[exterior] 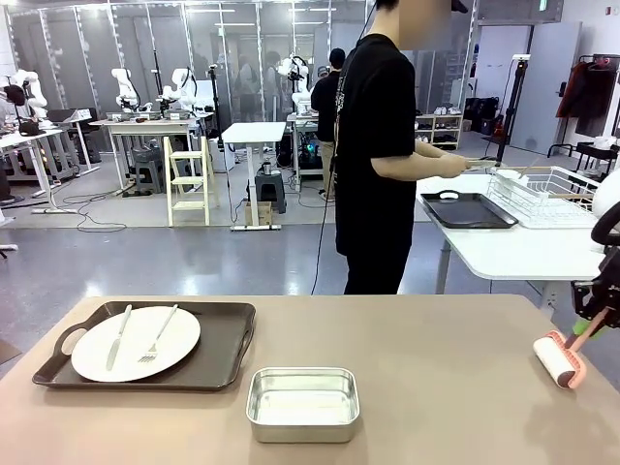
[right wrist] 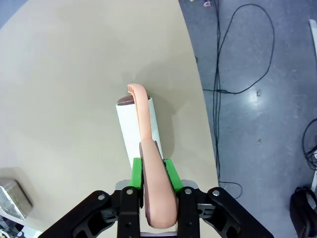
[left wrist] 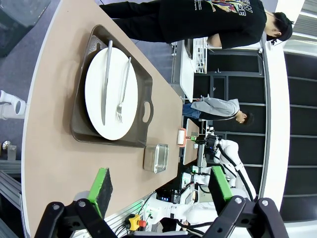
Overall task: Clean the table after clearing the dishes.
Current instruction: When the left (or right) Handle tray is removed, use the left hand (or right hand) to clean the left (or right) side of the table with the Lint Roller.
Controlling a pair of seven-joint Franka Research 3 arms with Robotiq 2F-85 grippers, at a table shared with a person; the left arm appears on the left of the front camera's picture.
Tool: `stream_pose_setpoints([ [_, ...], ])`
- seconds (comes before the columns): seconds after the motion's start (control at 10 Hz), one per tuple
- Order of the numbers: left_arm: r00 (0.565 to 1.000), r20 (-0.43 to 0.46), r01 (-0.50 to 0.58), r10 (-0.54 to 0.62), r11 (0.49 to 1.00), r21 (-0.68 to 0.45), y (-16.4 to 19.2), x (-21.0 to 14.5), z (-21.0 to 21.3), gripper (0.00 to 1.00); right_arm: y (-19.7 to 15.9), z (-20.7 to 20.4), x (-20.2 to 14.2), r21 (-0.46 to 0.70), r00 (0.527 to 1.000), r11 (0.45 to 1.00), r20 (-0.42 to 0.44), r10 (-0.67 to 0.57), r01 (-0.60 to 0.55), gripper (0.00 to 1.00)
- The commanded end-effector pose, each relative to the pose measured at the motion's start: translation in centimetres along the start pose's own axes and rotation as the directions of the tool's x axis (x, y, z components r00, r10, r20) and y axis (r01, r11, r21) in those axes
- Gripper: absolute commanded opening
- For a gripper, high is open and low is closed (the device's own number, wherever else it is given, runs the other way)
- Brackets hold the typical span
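Right wrist view: jaws clamp lint roller [right wrist: 141, 134] on table [right wrist: 59, 89]

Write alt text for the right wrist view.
The right gripper is shut on the pink handle of a lint roller whose white roll appears to rest on the tan table near its rounded edge. Cables cross the grey floor beyond.

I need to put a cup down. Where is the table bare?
Bare: between the steel pan and the roller, and along the far edge right of the tray. Crowded: the left end, taken by the tray and plate.
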State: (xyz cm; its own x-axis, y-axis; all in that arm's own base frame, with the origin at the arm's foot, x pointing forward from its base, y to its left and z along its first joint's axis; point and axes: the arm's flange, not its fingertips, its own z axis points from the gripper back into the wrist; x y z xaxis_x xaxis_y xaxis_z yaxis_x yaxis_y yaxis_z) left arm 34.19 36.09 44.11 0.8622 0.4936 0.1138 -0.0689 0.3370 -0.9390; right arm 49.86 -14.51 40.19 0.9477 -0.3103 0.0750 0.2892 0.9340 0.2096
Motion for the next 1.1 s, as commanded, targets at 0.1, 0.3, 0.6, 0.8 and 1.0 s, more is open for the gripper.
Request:
stream_pose_setpoints([
  [0.1, 1.000, 0.011, 0.005, -0.005, 1.000, -0.009, 0.0, 0.0, 0.2, 1.00, 0.7, -2.1, -1.2, -0.121, 1.000, 0.993, -0.018, -0.005, 0.003, 0.22],
  [0.3, 1.000, 0.011, 0.005, -0.005, 1.000, -0.009, 0.0, 0.0, 0.2, 1.00, 1.4, 1.0, -1.5, -0.149, 1.000, 0.989, 0.019, -0.013, 0.016, 0.22],
  [0.6, 1.000, 0.011, 0.005, -0.005, 1.000, -0.009, 0.0, 0.0, 0.2, 1.00, 4.6, 8.0, -2.7, -0.209, 0.999, 0.978, 0.046, 0.025, -0.015, 0.22],
  [0.8, 1.000, 0.011, 0.005, -0.005, 1.000, -0.009, 0.0, 0.0, 0.2, 1.00, 6.5, 11.0, -3.4, -0.183, 0.996, 0.982, 0.065, 0.059, -0.046, 0.22],
  [1.0, 1.000, 0.011, 0.005, -0.005, 1.000, -0.009, 0.0, 0.0, 0.2, 1.00, 7.0, 11.2, -3.7, -0.199, 0.995, 0.978, 0.056, 0.077, -0.064, 0.22],
])
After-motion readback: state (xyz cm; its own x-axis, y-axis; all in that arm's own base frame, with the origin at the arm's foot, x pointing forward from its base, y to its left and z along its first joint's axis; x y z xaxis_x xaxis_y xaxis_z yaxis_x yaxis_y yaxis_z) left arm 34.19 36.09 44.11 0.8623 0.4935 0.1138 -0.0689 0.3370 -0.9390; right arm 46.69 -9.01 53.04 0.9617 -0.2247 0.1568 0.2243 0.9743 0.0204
